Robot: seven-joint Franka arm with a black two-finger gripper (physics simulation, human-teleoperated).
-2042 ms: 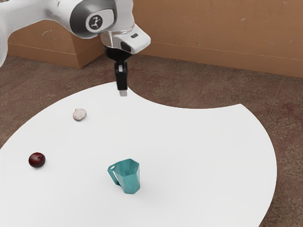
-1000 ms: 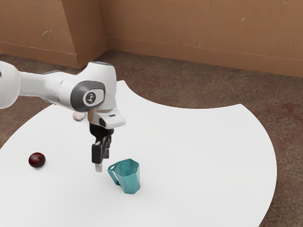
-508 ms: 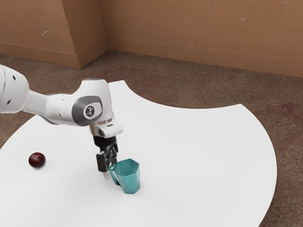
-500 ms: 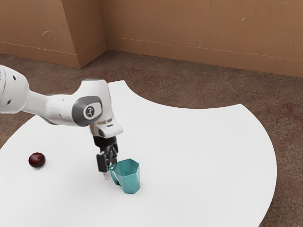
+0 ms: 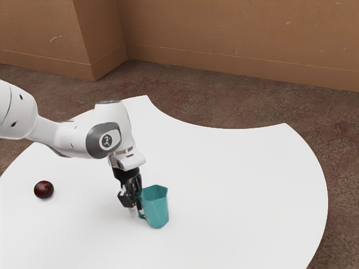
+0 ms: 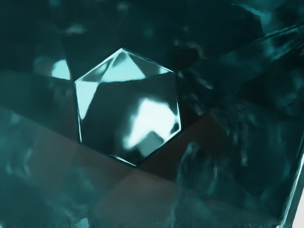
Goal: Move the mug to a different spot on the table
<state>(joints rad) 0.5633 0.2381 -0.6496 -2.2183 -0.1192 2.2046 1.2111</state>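
Note:
The teal faceted mug [image 5: 155, 206] stands upright on the white table [image 5: 252, 185], near its middle. My black gripper [image 5: 133, 208] comes down on the side of the mug toward the exterior view's left, where its handle is. The fingers sit astride the mug's handle there and the gripper is shut on it. In the wrist view I look straight down into the mug [image 6: 128, 107] and see its shiny six-sided bottom just under the hand.
A dark red plum [image 5: 44, 189] lies on the table toward the exterior view's left. The table has a curved notch at its far edge. Brown carpet and wooden walls surround it.
My arm swung from the table's far side down to the mug, and the fingers sank over its handle. In the last half second the mug turned a little and shifted slightly right.

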